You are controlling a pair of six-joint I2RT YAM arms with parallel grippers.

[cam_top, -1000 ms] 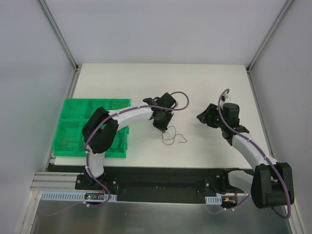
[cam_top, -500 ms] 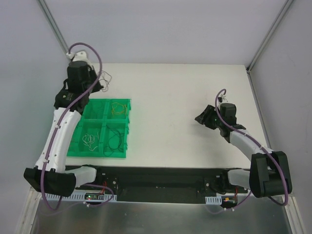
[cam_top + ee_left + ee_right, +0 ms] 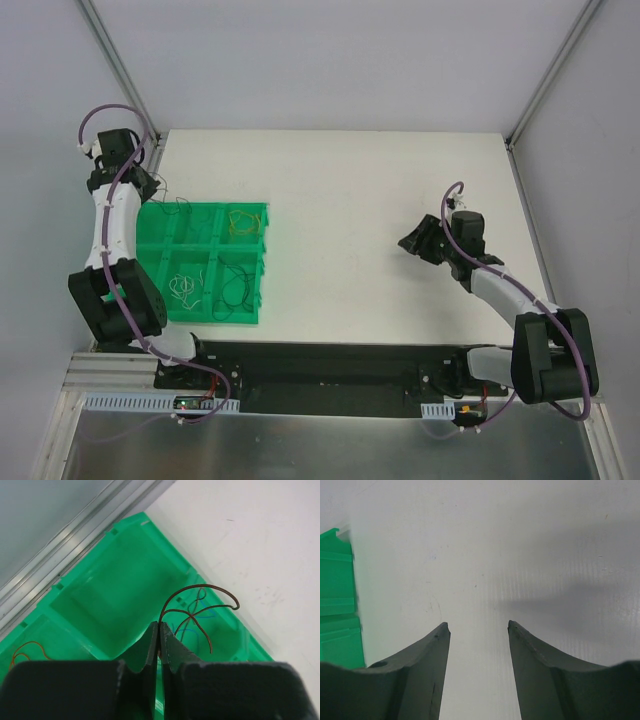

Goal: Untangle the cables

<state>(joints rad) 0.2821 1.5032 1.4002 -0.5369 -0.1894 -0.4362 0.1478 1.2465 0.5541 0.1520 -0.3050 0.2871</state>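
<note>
My left gripper [image 3: 150, 192] hangs over the back left corner of the green tray [image 3: 262, 262]. Its jaws are shut [image 3: 159, 626] on one thin brown cable [image 3: 200, 600], whose curly loops dangle above a tray compartment. Other cables lie sorted in the compartments: a yellowish one [image 3: 240, 225], a pale one [image 3: 185, 285] and a dark one [image 3: 236, 285]. A bluish wire [image 3: 202, 615] shows under the held cable. My right gripper [image 3: 407, 243] is open above the bare white table on the right, with nothing between its fingers [image 3: 477, 625].
The tray stands at the left edge of the white table [image 3: 350, 180], against the metal frame rail [image 3: 75, 540]. An orange wire [image 3: 25, 650] lies in a nearer compartment. Grey walls close in the table on three sides.
My left arm swung from the middle of the table to the far left, carrying the thin cable over the tray. The wire loops that lay mid-table are gone. The right arm barely moved.
</note>
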